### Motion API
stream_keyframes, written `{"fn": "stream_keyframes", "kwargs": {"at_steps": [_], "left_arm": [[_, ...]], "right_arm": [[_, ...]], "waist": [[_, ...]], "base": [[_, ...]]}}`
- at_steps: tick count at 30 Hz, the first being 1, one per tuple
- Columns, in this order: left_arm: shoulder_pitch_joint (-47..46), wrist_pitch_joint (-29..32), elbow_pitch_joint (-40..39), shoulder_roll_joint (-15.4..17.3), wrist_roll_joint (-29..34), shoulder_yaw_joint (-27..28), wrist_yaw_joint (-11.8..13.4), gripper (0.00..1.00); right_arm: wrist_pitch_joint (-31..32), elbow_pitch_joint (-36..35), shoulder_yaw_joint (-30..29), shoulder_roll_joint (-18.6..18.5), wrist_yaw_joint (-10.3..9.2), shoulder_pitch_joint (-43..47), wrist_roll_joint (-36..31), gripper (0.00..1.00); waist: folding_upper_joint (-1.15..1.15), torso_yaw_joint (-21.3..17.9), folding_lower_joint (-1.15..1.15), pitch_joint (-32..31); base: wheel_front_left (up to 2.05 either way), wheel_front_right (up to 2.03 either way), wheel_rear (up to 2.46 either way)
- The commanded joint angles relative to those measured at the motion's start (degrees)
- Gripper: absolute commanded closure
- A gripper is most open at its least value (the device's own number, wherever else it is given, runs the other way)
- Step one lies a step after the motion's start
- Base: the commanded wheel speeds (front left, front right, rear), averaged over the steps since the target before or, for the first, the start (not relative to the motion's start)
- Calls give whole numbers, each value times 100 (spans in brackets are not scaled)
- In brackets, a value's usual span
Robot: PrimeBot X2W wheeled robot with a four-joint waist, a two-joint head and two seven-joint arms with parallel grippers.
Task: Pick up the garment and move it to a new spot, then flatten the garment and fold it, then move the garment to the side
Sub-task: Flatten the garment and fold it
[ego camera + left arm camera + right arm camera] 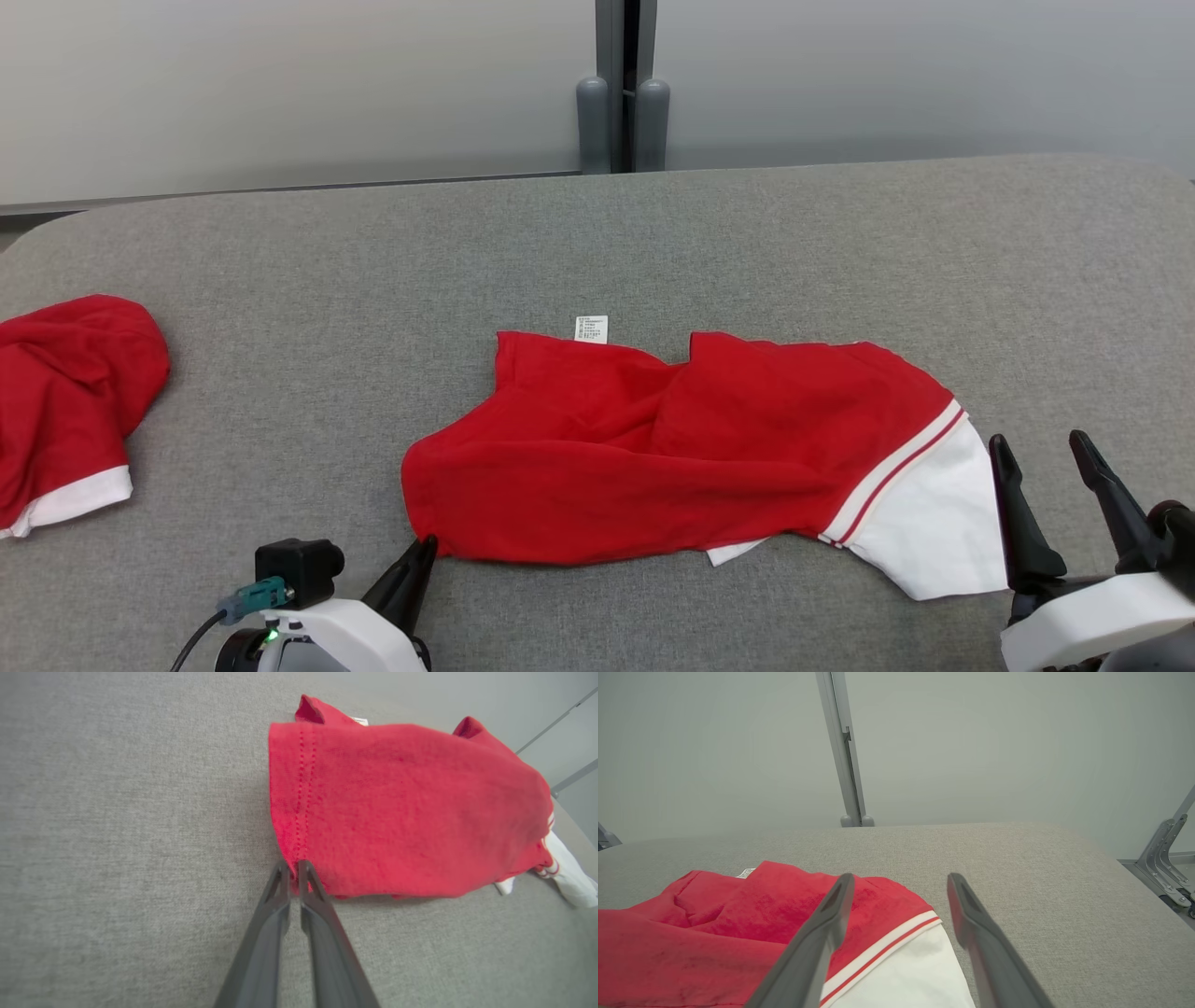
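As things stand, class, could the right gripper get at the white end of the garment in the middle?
Probably yes: the right gripper stands open right beside the white end of the garment, and nothing lies between them.

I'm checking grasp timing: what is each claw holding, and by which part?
The left claw pinches the red garment at the near corner of its stitched hem. The right claw stands open beside the white end, holding nothing.
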Motion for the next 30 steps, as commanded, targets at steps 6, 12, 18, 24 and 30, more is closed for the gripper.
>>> {"fn": "stream_keyframes", "kwargs": {"at_steps": [6, 12, 18, 24, 30], "left_arm": [[-169, -21, 113, 19, 12, -33, -55, 100], [-247, -237, 61, 54, 97, 21, 46, 100], [-303, -346, -60, 117, 162, 56, 112, 100], [-389, -333, -238, 159, 172, 93, 178, 100], [-454, -373, -377, 206, 186, 113, 214, 100]], "right_arm": [[-57, 42, -64, -10, -2, -46, 19, 0], [-50, 426, -302, -48, -2, 167, -16, 0], [-168, 1218, -486, -57, -2, 234, 117, 0], [-369, 2360, -484, -47, -2, -120, 290, 0], [-518, 3173, -264, -36, -2, -474, 556, 56]], "waist": [[0, -27, 0, 47], [0, -13, 0, 67], [0, 22, 0, 189], [0, 77, 0, 395], [0, 93, 0, 494]], "base": [[0, 0, 0], [0, 0, 0], [0, 0, 0], [0, 0, 0], [0, 0, 0]]}}
